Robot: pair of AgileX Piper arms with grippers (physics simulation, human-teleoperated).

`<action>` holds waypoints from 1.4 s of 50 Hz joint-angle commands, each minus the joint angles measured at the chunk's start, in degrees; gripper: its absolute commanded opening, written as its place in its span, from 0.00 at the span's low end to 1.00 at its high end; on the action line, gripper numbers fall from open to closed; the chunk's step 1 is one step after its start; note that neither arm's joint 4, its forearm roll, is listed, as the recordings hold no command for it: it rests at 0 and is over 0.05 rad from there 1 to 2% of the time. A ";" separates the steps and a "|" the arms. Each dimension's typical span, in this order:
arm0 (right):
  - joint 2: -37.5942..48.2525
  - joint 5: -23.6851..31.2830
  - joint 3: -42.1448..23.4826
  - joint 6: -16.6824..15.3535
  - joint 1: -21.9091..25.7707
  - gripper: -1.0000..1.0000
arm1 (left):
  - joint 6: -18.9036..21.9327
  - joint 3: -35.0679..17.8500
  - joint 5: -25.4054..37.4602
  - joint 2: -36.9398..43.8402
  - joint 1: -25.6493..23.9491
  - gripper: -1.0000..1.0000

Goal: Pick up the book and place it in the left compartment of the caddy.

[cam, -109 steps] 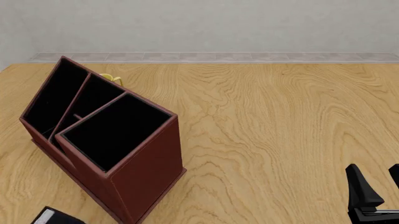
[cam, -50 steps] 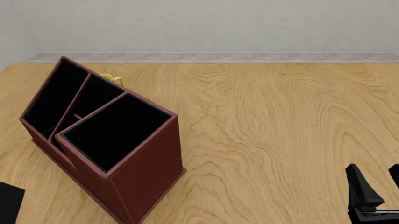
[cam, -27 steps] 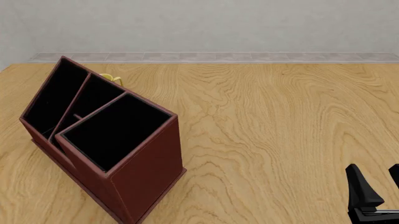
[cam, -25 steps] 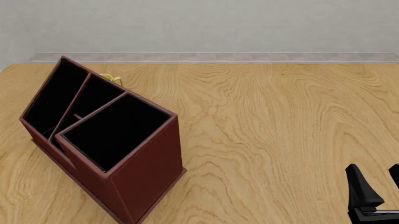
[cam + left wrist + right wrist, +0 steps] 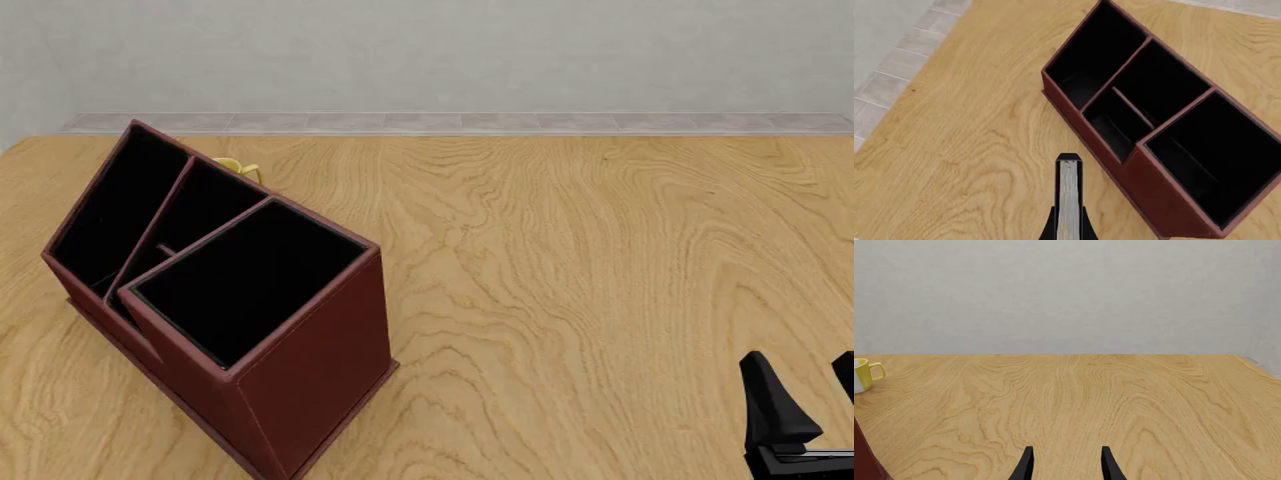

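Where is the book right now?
Only the left wrist view shows it: the book is held edge-up in the left gripper, above the table beside the caddy. It is out of the front view.

table: light wood, bold wavy grain, smooth satin finish
caddy: reddish-brown, leather-like, matt; lining black and dull
book: pale grey paper page edge, dark matt cover
mug: glossy yellow and white, ceramic look
wall: pale grey, finely textured, matt
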 commanded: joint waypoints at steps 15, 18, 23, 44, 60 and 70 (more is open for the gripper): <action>0.46 -0.57 0.08 0.00 0.05 1.00 | -0.27 -10.23 0.00 9.55 3.64 0.00; 0.48 -0.58 0.08 0.00 0.04 1.00 | -0.98 -10.43 -0.01 10.31 3.78 0.00; 0.45 -0.56 0.08 0.00 0.04 1.00 | -2.20 -10.90 -0.79 12.28 3.14 0.00; 0.47 -0.57 0.08 -0.01 0.05 1.00 | -13.47 -11.23 -5.26 16.95 -2.61 0.00; 0.48 -0.57 0.08 0.00 0.04 1.00 | -18.17 -10.33 -11.84 22.25 -1.73 0.00; 0.45 -0.56 0.08 0.00 0.04 1.00 | -20.85 -5.79 -17.02 24.20 -1.69 0.00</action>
